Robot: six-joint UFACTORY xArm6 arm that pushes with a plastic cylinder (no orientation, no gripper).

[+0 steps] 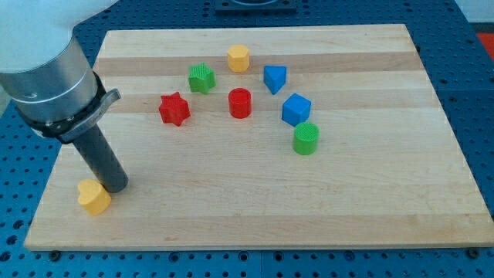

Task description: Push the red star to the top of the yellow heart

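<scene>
The red star [174, 108] lies on the wooden board [370, 193], left of centre in the upper half. The yellow heart [93, 197] lies near the board's bottom left corner. My tip [117, 187] rests on the board just right of the yellow heart, touching or nearly touching it. The red star is well above and to the right of my tip.
A green star-like block [201, 78], a yellow hexagon [238, 58], a red cylinder [240, 103], a blue triangular block [274, 79], a blue cube [296, 109] and a green cylinder [306, 139] stand right of the red star. The arm's grey body [46, 69] overhangs the board's left side.
</scene>
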